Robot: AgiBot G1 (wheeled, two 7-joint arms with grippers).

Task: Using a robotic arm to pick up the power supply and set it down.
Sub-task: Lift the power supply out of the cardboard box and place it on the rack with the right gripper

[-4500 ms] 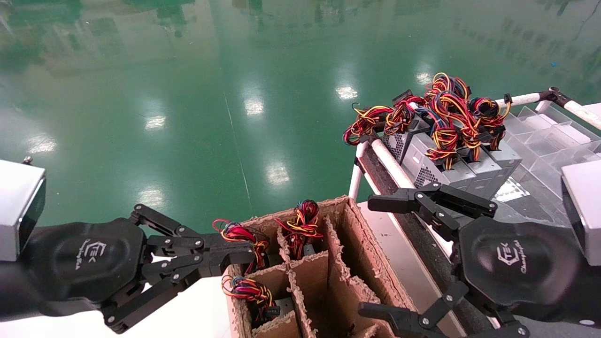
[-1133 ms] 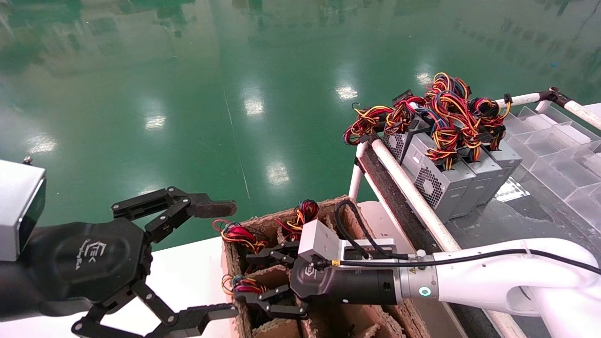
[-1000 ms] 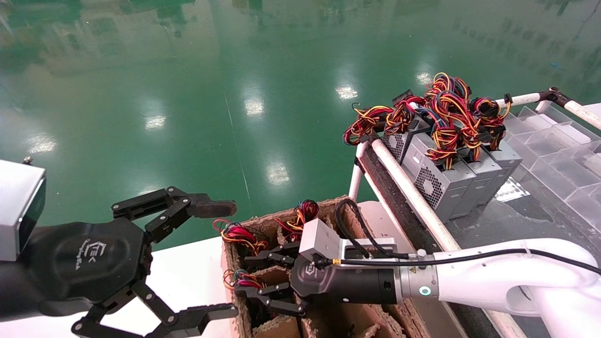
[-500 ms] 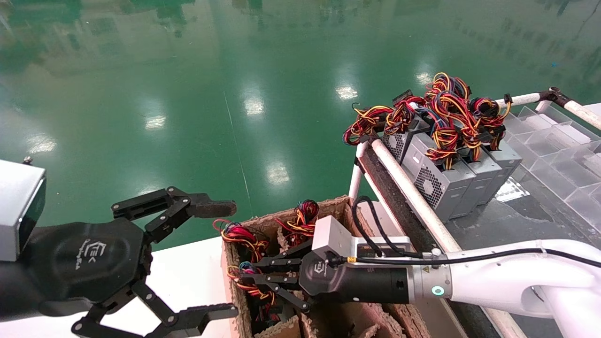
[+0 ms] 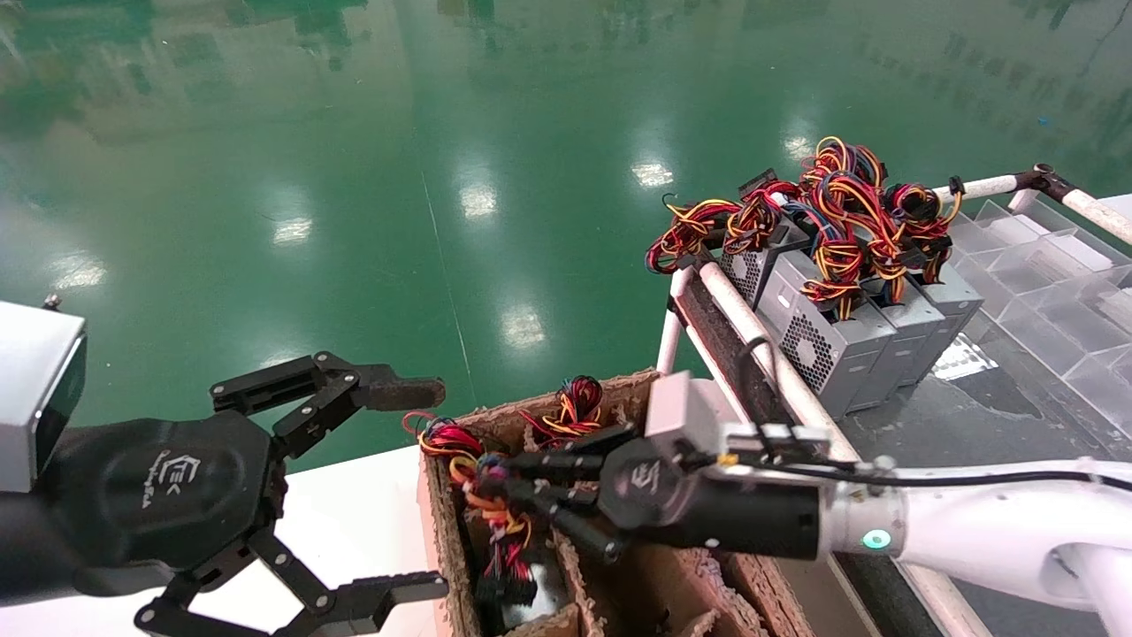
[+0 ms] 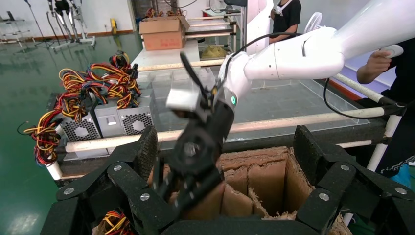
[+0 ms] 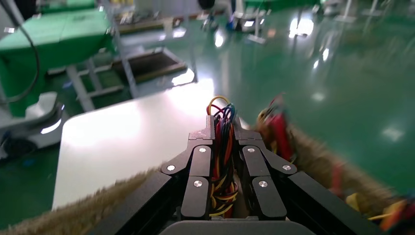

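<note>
My right gripper (image 5: 506, 482) hangs over the brown cardboard divider box (image 5: 438, 540) and is shut on the red, yellow and black wire tail (image 5: 492, 513) of a power supply. The supply's grey body (image 5: 538, 586) sits below, inside a front compartment. In the right wrist view the wire tail (image 7: 223, 164) is pinched between the black fingers (image 7: 200, 161) of my right gripper (image 7: 223, 131). To the left of the box, my left gripper (image 5: 433, 485) stands open and holds nothing. In the left wrist view the left gripper (image 6: 225, 147) frames the right arm's claw (image 6: 188, 178).
Two more wire bundles (image 5: 566, 411) stick out of the box's far compartments. Several grey power supplies (image 5: 836, 349) with tangled wires stand on the rack behind a white rail (image 5: 756, 336). A clear plastic divider tray (image 5: 1052, 283) lies far right. The box rests on a white table (image 5: 354, 531).
My right gripper has moved down and across into the box and shut on the wire tail. The left gripper has opened.
</note>
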